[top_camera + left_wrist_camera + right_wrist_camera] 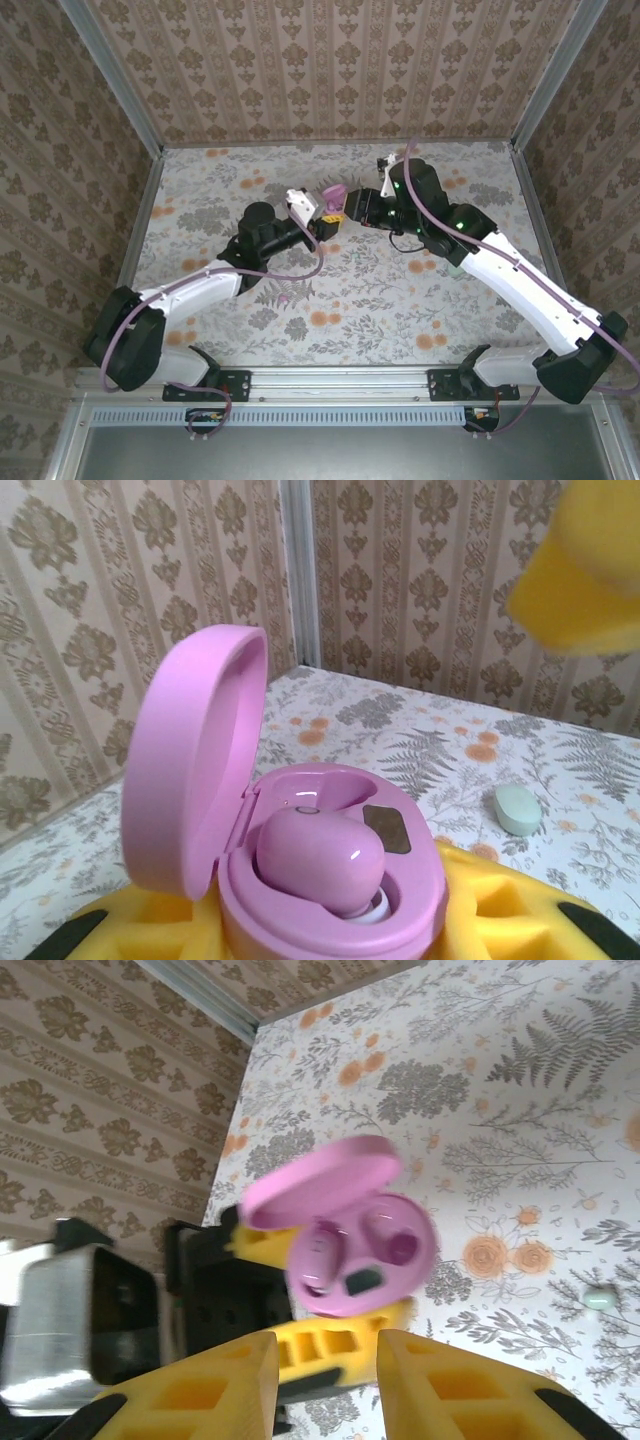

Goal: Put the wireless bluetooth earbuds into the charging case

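Pink and glossy, the charging case (pixel 190 780) is sitting pinched in the left gripper (pixel 328 207), held clear of the desk (pixel 400 310) near its middle, where both arms are reaching inward. Its lid is standing open, mouth facing up; the left wrist view is showing one earbud (pixel 320 855) seated inside. Just before it, the right gripper (pixel 325 1345) is hovering, fingers parted around nothing

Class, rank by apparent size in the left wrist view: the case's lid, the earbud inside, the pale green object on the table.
1. lid
2. earbud
3. pale green object, though it lies farther off, so true size is unsure.
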Tool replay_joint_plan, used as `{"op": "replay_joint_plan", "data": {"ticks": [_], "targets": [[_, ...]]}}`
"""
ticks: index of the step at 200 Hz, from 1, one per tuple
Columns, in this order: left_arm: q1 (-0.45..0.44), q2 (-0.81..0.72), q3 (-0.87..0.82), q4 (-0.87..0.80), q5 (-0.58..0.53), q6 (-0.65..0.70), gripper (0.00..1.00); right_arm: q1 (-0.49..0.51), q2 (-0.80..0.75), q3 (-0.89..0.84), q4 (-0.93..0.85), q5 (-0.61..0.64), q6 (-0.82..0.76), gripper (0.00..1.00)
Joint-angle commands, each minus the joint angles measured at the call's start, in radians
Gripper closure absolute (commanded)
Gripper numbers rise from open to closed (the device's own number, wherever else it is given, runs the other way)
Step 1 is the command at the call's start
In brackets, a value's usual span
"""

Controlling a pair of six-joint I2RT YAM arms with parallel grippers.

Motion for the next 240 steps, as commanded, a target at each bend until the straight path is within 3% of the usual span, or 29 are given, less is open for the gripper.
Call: {"op": "replay_joint_plan", "data": {"ticks": [1,54,114,174,240], "targets": [[0.036,-0.069,-0.021,0.006,-0.032,0.0,0.74,-0.024,-0.03,-0.032,-0.01,0.032,-0.017,0.66],[0.167,-0.191,-0.084,-0.054,-0.032,-0.06,0.74,-0.037,0.009,-0.121,-0.011,-0.067,-0.037,0.66],[0.357,-0.365,-0.167,-0.132,-0.002,-0.115,0.74,0.041,0.257,-0.144,0.011,-0.227,-0.088,0.66],[0.466,-0.548,-0.207,-0.258,-0.015,-0.108,0.74,0.174,0.577,0.017,-0.01,-0.272,-0.182,0.6],[0.522,-0.663,-0.221,-0.342,-0.054,-0.097,0.74,0.256,0.813,0.234,-0.096,-0.269,-0.296,0.56]]}}
